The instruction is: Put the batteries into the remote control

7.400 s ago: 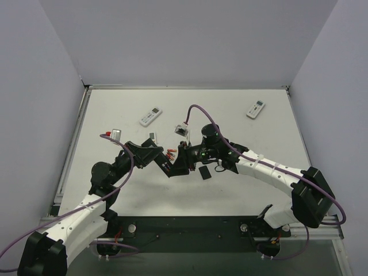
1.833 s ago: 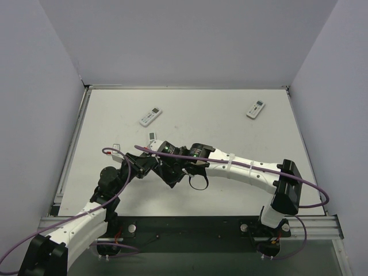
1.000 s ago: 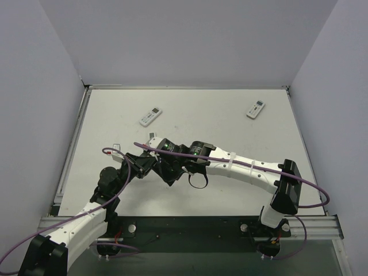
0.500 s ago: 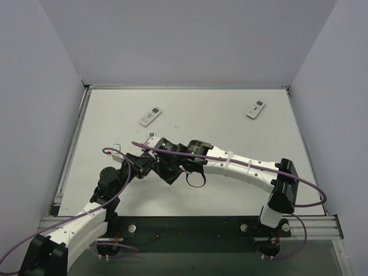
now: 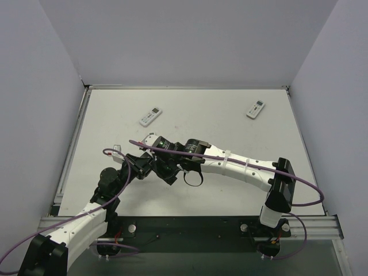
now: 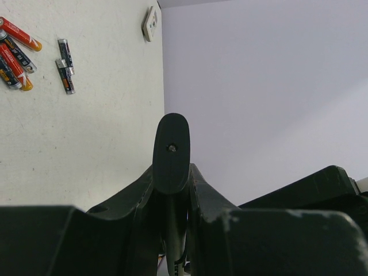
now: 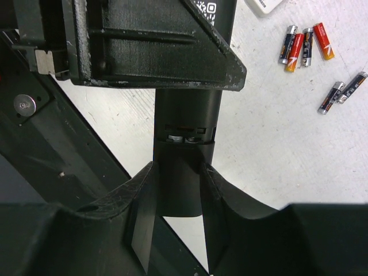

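Observation:
A black remote control (image 7: 185,109) is held between both grippers in mid-table. My left gripper (image 6: 172,172) is shut on one rounded end of it (image 6: 172,150). My right gripper (image 7: 178,172) is shut on the other end, where a black piece overlaps the body at a seam and two metal ends show (image 7: 184,138). In the top view the two grippers, left (image 5: 156,167) and right (image 5: 175,161), meet and hide most of the remote. Loose batteries, red-and-black (image 7: 305,45) and dark grey (image 7: 342,92), lie on the table beside it. They also show in the left wrist view (image 6: 16,49).
Two white remotes lie at the back of the table, one at the left (image 5: 150,117) and one at the right (image 5: 256,109). A small white remote (image 6: 150,23) lies just beyond the batteries. A purple cable (image 5: 172,150) arcs over the right arm.
My right wrist has crept left and a little back along the remote over the last second. Since the oldest frame the black piece that lay on the table is gone from there.

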{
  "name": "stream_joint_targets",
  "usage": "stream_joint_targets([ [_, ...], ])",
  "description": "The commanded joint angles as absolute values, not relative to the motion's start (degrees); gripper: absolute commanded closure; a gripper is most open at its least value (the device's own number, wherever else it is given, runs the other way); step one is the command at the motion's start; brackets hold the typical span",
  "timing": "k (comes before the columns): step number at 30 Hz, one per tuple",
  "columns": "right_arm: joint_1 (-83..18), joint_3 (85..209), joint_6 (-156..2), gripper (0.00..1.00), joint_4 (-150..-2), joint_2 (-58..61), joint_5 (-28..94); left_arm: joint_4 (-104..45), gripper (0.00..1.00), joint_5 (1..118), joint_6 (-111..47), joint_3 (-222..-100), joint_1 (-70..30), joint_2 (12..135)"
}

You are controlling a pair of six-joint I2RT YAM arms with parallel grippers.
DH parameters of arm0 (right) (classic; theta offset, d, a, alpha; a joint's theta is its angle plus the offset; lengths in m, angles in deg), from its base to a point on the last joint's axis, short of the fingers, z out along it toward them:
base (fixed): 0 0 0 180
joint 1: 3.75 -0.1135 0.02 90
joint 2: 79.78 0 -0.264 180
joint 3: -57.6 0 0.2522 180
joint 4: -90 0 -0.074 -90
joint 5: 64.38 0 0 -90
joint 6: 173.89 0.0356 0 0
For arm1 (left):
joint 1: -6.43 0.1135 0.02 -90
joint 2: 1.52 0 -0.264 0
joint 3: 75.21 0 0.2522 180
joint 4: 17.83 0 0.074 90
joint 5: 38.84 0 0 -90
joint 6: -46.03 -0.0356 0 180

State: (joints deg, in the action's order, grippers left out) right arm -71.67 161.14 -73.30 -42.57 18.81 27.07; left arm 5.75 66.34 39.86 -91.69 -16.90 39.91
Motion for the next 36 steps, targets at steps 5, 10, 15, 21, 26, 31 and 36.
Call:
stream_joint_targets([
  [5, -71.8, 163.8, -73.5, 0.71, -40.6, 21.6, 25.9, 11.6, 1.0, 65.5, 44.3, -92.4, -17.5, 39.0],
  [10, -71.8, 164.8, -73.9, 0.72, -39.8, 22.3, 25.8, 10.9, 1.0, 63.8, 45.7, -91.4, -17.6, 38.7],
  [15, -71.8, 167.0, -74.6, 0.72, -39.4, 21.9, 26.0, 9.9, 1.0, 63.2, 44.9, -91.3, -17.6, 38.7],
  [21, -71.8, 171.0, -75.4, 0.71, -38.5, 21.0, 26.5, 10.6, 1.0, 62.7, 44.3, -90.0, -17.6, 40.1],
  [26, -71.8, 172.7, -75.9, 0.66, -38.0, 19.1, 27.4, 11.0, 1.0, 62.1, 43.6, -90.0, -17.6, 41.1],
  [31, -70.5, 169.3, -75.5, 0.54, -37.2, 15.7, 28.3, 11.3, 1.0, 62.1, 43.7, -90.0, -17.6, 41.4],
  [36, -68.5, 162.1, -74.1, 0.45, -37.2, 12.1, 30.8, 11.4, 1.0, 62.2, 43.8, -90.5, -17.5, 40.8],
])
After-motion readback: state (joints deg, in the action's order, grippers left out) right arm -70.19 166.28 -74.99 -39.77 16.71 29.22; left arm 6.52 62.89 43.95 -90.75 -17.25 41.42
